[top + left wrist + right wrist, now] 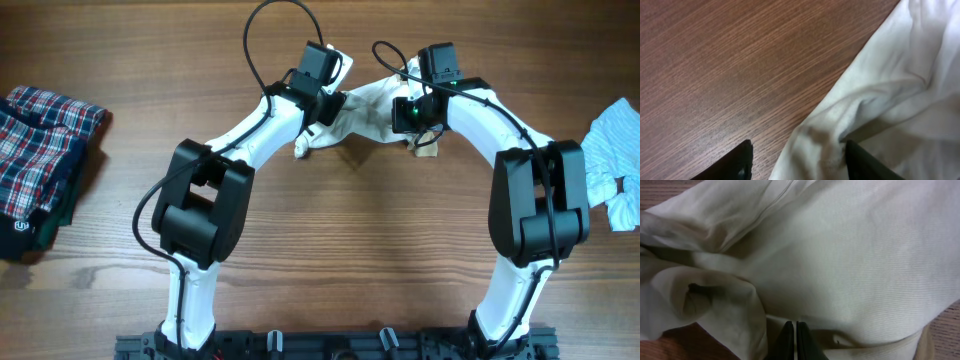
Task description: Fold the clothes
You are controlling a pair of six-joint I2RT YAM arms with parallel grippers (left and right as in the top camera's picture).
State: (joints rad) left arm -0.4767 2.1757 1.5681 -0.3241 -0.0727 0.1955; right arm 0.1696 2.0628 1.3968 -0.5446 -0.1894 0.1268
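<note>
The cream-white shirt (pixel 372 108) lies bunched at the far middle of the table, with a tan patch (pixel 428 149) by its right end. It fills the right wrist view (pixel 850 255) and the right of the left wrist view (pixel 900 90). My left gripper (pixel 326 103) is at the shirt's left end. It is open (pixel 797 152), with the shirt's edge between its fingers. My right gripper (pixel 414 113) is at the shirt's right end, and its fingers (pixel 795 326) are pressed together on a fold of the shirt. The pale blue striped garment (pixel 613 165) lies crumpled at the table's right edge.
A folded red, white and blue plaid garment (pixel 42 150) lies on dark cloth at the table's left edge. Bare wooden tabletop (pixel 350 230) stretches between the two arms. Both arm bases stand at the near edge.
</note>
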